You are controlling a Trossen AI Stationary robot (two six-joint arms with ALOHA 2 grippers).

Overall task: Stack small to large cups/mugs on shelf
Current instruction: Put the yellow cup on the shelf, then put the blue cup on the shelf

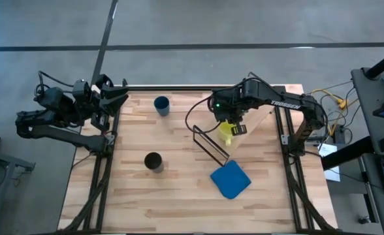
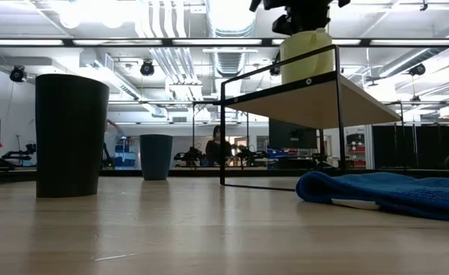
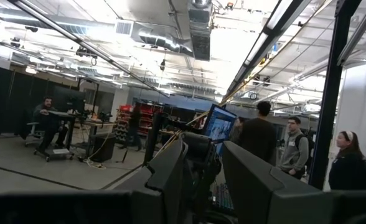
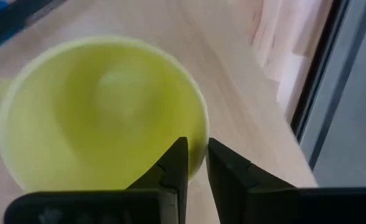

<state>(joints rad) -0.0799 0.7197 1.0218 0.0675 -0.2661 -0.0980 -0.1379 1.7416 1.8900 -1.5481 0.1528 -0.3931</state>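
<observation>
The right gripper (image 1: 229,121) hung above the shelf (image 1: 257,127) with its 2 fingers (image 4: 173,165) nearly closed, pinching the rim of the yellow mug (image 4: 102,112) between them. In the low view the mug (image 2: 307,55) stood upright at the shelf's (image 2: 316,103) near end, its base seemingly on or just above the board; whether it had full contact could not be told. The mug was empty, its pale inside bare in the right wrist view.

The main risk looked to be the release: the grip was on 1 thin wall only, so opening while the mug was tilted or not fully down could tip it, and it sat close enough to the board's end to fall onto the tabletop (image 1: 179,196). Lifting away with a finger dragging on the inside of the rim could pull it over too.

The dark blue cup (image 1: 161,105) stood near the tabletop's far edge, and the black cup (image 1: 153,162) stood toward the middle, well apart from each other and from the shelf. Both were upright and open-mouthed, and nothing showed inside them. A blue pad (image 1: 230,180) lay beside the shelf's near end.

The left gripper (image 1: 107,98) waited off the tabletop's far-left corner, fingers parted and holding nothing.
</observation>
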